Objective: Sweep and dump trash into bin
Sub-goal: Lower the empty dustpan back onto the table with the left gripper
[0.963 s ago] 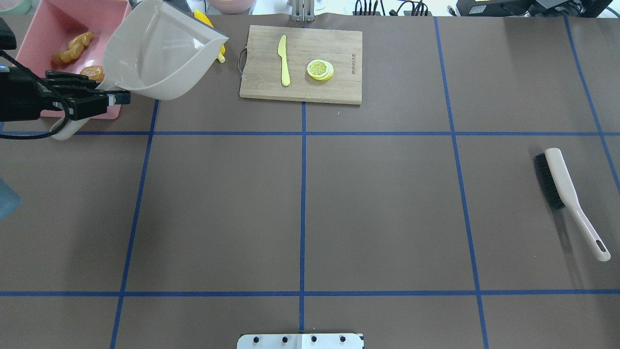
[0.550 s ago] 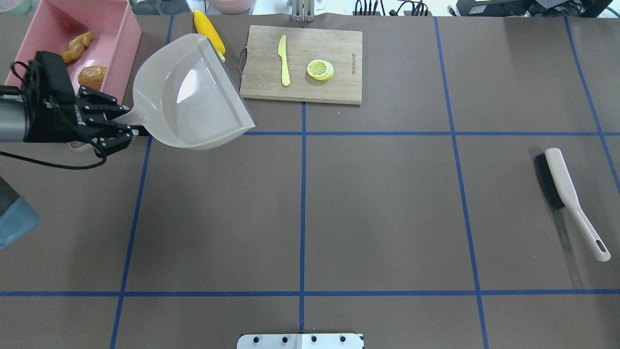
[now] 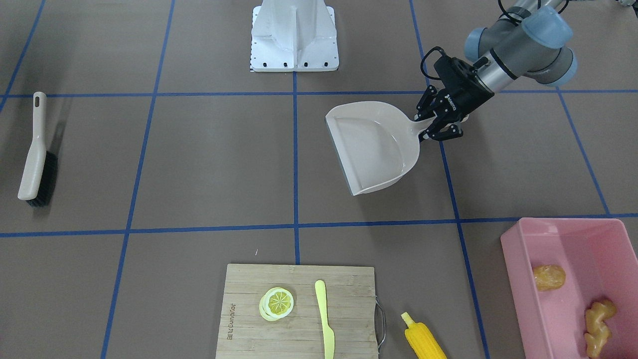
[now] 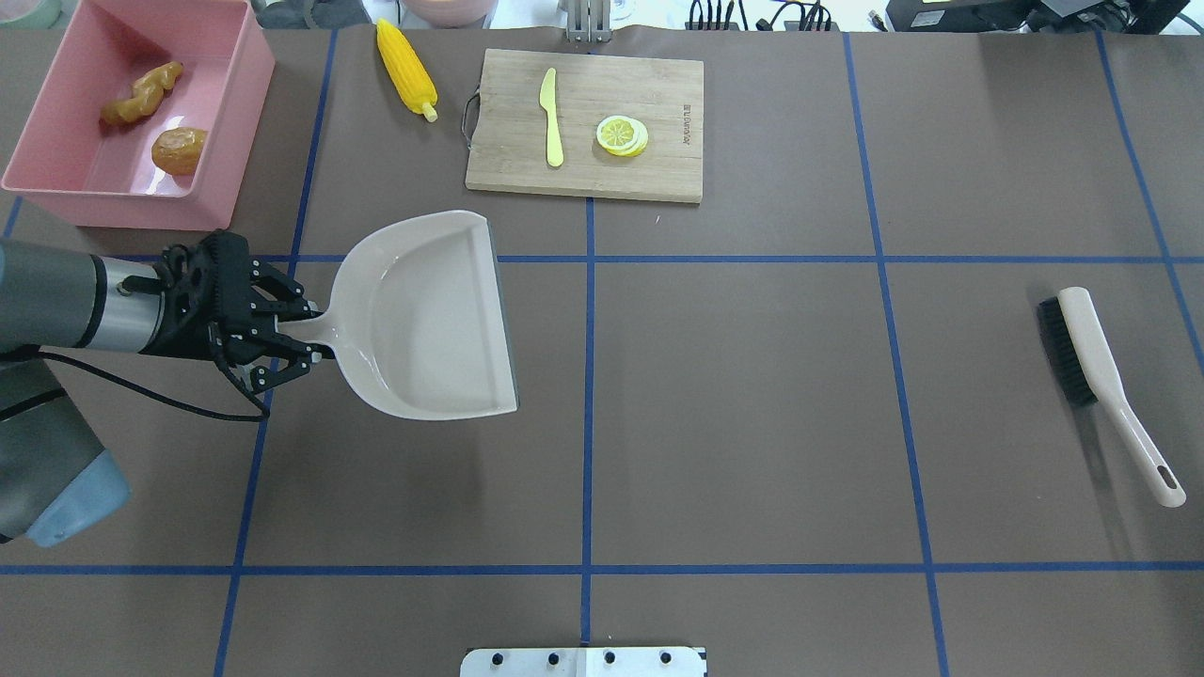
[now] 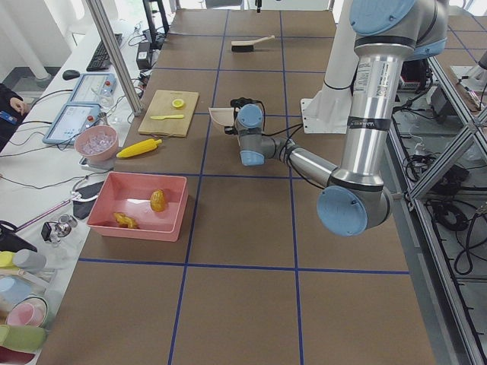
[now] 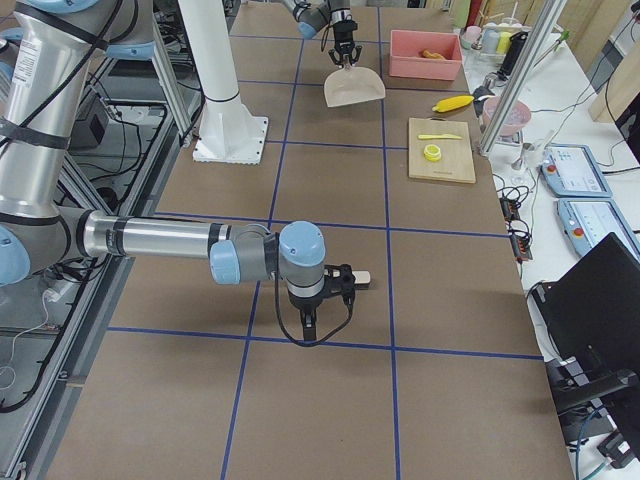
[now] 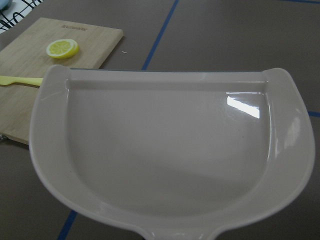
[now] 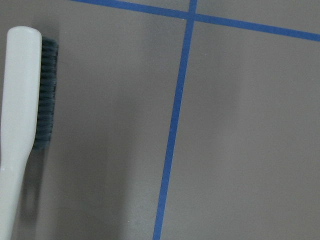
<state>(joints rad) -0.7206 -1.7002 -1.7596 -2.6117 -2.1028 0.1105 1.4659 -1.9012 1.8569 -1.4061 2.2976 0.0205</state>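
Clamping the stub handle of the beige dustpan [image 4: 433,320], the left gripper [image 4: 306,338] is holding the pan hollow side up, with its straight lip pointing toward the middle of the table (whether the pan is touching the brown surface cannot be told). The pink bin [image 4: 122,209] is sitting at the far left corner, well apart from the pan. The orange-brown potato [image 4: 179,150] and the knobbly ginger root [image 4: 141,94] are lying inside it, near each other but apart. The corn cob [image 4: 404,66] is lying on the table outside the bin, between it and the wooden cutting board [image 4: 583,122], just beside the board's metal handle. A pale yellow knife [image 4: 551,118] and a lemon slice [image 4: 622,134] are resting on the board. The hand brush [image 4: 1101,376] is lying loose on the far right. The right gripper [image 6: 308,314] is showing only in the side view, wide open and holding nothing.
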